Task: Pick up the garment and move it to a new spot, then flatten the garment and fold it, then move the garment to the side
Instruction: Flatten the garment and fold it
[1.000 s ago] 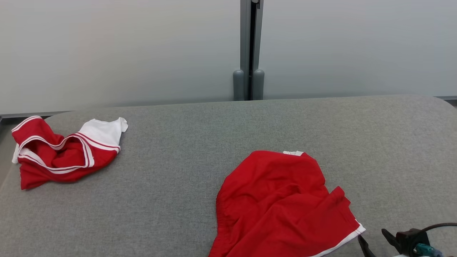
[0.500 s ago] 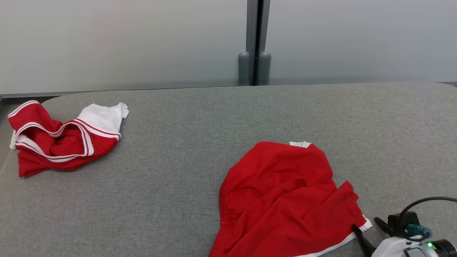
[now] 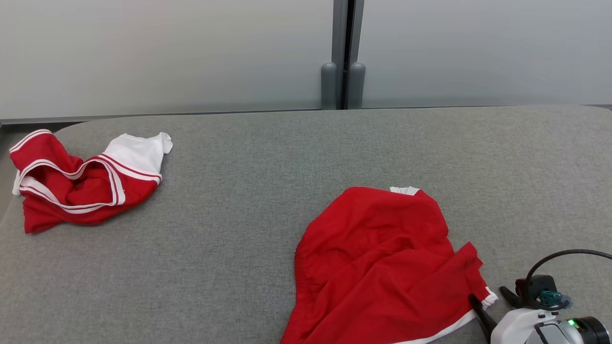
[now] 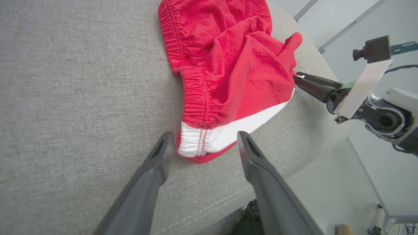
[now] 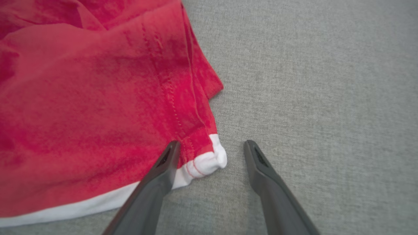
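Grey table (image 3: pixel 229 248); red garment (image 3: pixel 377 267) crumpled near right, spare garment (image 3: pixel 81 186) far left. Right gripper (image 5: pixel 212 143) has crept onto the white hem corner, left gripper (image 4: pixel 204 133) straddles the waistband end. Both jaws wide open, empty; pickup grasp looks next.

Garment (image 3: pixel 377 267) on table (image 3: pixel 239 224), centre-right; second garment (image 3: pixel 81 186) far left; right pincer (image 3: pixel 486 293) at garment's right corner.
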